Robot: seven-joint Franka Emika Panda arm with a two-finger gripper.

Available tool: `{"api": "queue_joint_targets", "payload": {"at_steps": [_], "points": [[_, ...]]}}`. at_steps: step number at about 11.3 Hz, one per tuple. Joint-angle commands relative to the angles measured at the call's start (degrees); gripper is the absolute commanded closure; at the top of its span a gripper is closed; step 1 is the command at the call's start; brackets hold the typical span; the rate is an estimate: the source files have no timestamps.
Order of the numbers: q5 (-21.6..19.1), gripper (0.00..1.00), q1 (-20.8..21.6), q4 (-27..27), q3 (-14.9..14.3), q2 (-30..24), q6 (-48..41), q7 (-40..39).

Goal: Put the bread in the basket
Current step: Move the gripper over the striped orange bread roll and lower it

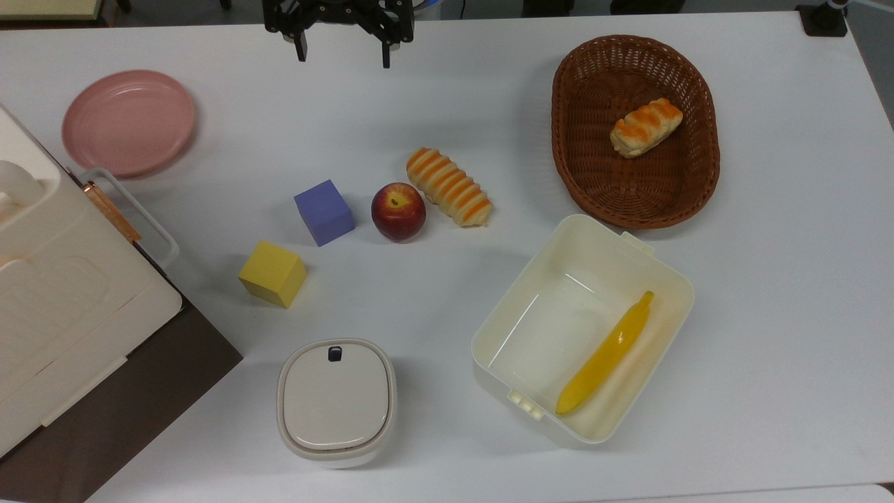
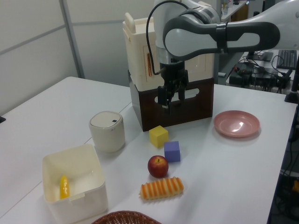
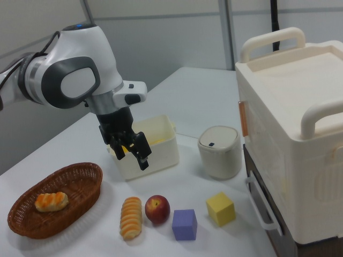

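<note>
The bread (image 1: 449, 186) is a long cream loaf with orange stripes, lying on the white table beside a red apple (image 1: 398, 211); it also shows in the left view (image 2: 161, 188) and the right view (image 3: 131, 217). The brown wicker basket (image 1: 594, 105) stands at the top view's right and holds a short orange-topped roll (image 1: 646, 126). The basket's rim (image 2: 124, 217) shows at the left view's bottom edge, and the right view has the basket (image 3: 32, 227) at its left. My gripper (image 1: 343, 54) hangs open and empty above the table, behind the bread and well apart from it (image 2: 172, 100) (image 3: 131, 155).
A purple cube (image 1: 323, 212) and a yellow cube (image 1: 272, 273) sit left of the apple. A cream plastic box (image 1: 594, 230) with a yellow banana (image 1: 607, 353) stands below the basket. A lidded canister (image 1: 336, 398), a pink plate (image 1: 129, 122) and a large cream case (image 1: 63, 293) occupy the top view's left.
</note>
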State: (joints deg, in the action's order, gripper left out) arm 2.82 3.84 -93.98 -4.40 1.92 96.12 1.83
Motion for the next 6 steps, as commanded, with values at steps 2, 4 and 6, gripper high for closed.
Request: {"api": "queue_joint_targets", "payload": {"at_steps": [2,4,6], "points": [[-0.9,0.00,0.4,0.5,-0.2,-0.4,-2.2,0.5],[-0.9,0.00,0.3,0.7,-0.2,-0.2,-1.5,0.5],[-0.9,0.00,0.5,0.6,-0.1,-0.2,-1.5,0.5]]}}
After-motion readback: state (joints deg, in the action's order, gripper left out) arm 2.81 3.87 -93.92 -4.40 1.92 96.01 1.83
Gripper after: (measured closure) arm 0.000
